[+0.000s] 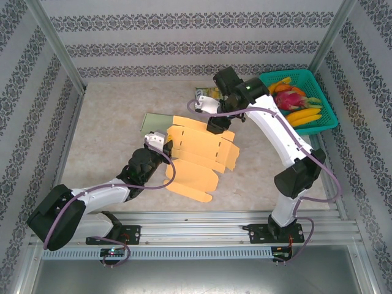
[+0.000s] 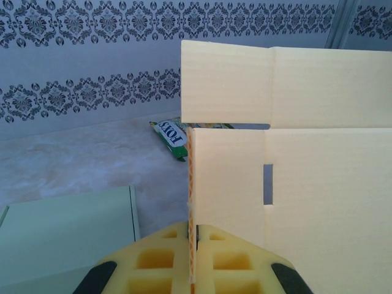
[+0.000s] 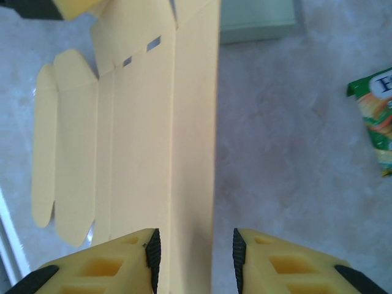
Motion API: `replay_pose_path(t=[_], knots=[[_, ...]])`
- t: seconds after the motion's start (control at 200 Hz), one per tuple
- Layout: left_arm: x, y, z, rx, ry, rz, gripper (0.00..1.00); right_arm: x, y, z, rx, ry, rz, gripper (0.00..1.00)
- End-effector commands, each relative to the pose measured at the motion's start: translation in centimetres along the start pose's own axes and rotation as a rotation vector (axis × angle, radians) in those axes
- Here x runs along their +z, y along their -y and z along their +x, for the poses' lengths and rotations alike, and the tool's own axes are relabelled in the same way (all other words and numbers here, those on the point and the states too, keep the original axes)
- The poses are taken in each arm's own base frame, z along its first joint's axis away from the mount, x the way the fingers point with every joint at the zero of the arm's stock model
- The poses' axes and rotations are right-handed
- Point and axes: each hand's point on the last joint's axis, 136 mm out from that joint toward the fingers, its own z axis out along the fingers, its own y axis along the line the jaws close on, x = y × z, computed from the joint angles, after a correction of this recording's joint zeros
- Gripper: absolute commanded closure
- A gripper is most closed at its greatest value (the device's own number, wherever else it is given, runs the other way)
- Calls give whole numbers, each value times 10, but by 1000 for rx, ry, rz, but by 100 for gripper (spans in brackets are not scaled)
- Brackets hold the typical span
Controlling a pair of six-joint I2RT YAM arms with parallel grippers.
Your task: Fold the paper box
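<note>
The paper box [image 1: 196, 156] is a flat orange-yellow cardboard blank, partly raised over the middle of the table. My left gripper [image 1: 164, 142] holds its left edge. In the left wrist view the gripper [image 2: 195, 245] is shut on the thin cardboard edge, and the box panels [image 2: 306, 184] stand upright to the right. My right gripper [image 1: 217, 125] is at the blank's far edge. In the right wrist view its jaws [image 3: 193, 257] stand apart with a long flap of the box [image 3: 159, 122] between them. The right pad [image 3: 239, 257] is clear of the flap's edge.
A teal basket [image 1: 327, 113] of fruit sits at the far right. A green snack packet [image 1: 205, 93] [image 2: 171, 138] [image 3: 373, 116] lies behind the box. A pale green flat box [image 1: 152, 122] [image 2: 61, 239] [image 3: 257, 21] lies at the blank's far left.
</note>
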Motion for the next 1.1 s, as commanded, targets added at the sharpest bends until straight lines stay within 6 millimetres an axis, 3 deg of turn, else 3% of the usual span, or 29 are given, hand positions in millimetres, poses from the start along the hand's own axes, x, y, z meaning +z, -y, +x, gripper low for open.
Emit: replay_pose_path(t=[0.0, 0.535, 0.929, 1.094], knots=[[1, -2, -14, 0, 51, -12, 100, -4, -8, 7, 7, -29, -48, 64], [-2, -2, -16, -13, 58, -5, 100, 10, -9, 22, 6, -111, -66, 68], [-3, 2, -16, -16, 58, 17, 100, 8, 26, 20, 35, -138, 122, 60], [-2, 2, -16, -18, 54, 17, 100, 5, 28, 17, 47, -125, 138, 59]])
